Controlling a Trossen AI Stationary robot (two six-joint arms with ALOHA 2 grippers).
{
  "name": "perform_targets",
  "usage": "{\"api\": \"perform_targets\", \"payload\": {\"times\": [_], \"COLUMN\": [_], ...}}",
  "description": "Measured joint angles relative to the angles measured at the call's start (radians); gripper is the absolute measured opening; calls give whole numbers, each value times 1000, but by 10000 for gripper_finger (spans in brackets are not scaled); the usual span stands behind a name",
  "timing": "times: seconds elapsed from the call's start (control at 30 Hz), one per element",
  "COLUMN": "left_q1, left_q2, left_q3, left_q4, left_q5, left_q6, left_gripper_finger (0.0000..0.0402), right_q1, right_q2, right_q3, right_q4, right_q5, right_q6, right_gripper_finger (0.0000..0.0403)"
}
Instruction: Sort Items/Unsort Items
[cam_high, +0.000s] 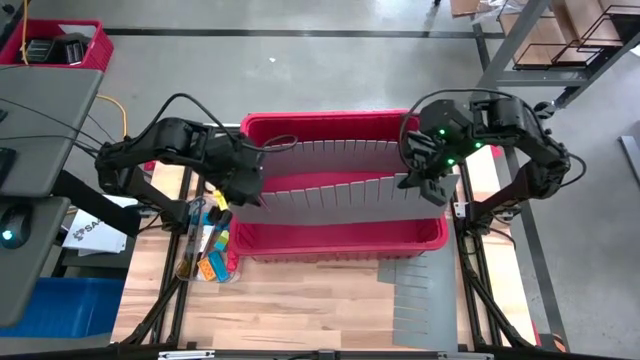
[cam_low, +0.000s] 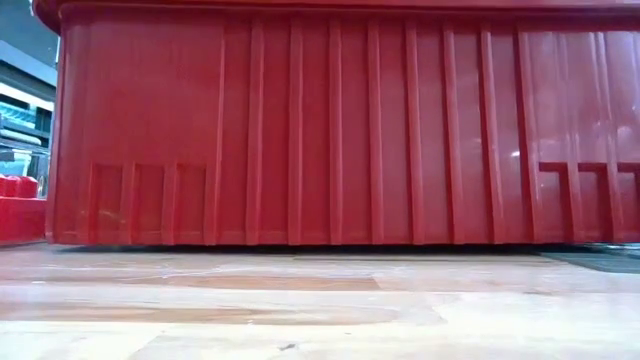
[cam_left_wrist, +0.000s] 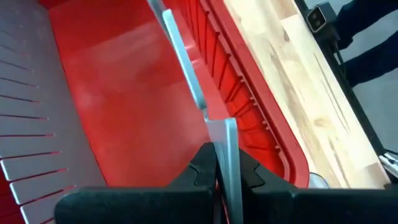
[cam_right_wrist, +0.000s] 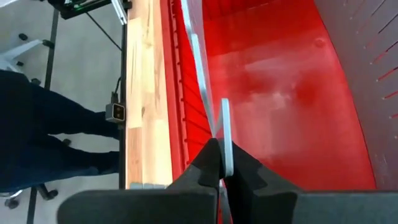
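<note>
Even bright light, blurred close red bin (cam_low: 330, 130)

A bin (cam_high: 340, 240) sits in the middle of the table (cam_high: 300, 310), reaching toward its far edge, with one long slotted divider (cam_high: 330, 155) standing in it and a second, nearer one held up over the bin, both running left to right. The left hand (cam_high: 245, 188) grips the left end of the nearer divider (cam_high: 340, 195) and the right hand (cam_high: 428, 178) its right end. A heap of small items (cam_high: 208, 250) lies on the table just beside the bin's near left corner, and a loose divider piece (cam_high: 418, 300) lies flat on the table before the bin's near right corner.
</note>
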Motion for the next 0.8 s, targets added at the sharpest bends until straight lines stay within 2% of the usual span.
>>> {"api": "perform_targets", "payload": {"times": [0.2,0.33,0.53,0.6,0.7,0.8], "left_q1": [-10,-9,-10,-10,-11,-5], "left_q2": [-7,-8,-10,-9,-10,-10], "left_q3": [0,0,-1,-1,-1,-1], "left_q4": [-3,-4,-9,-9,-16,-15], "left_q5": [-21,18,18,2,-76,-88], "left_q6": [9,0,-1,11,51,82], "left_gripper_finger": [0,0,0,0,0,0], "right_q1": [3,3,3,3,2,2], "right_q2": [0,3,9,12,14,14], "right_q3": [0,0,0,0,0,0], "right_q4": [1,-1,-3,-5,-8,-10], "right_q5": [23,22,24,29,44,39], "right_q6": [6,13,10,2,-10,-15], "right_gripper_finger": [0,0,0,0,0,0]}}
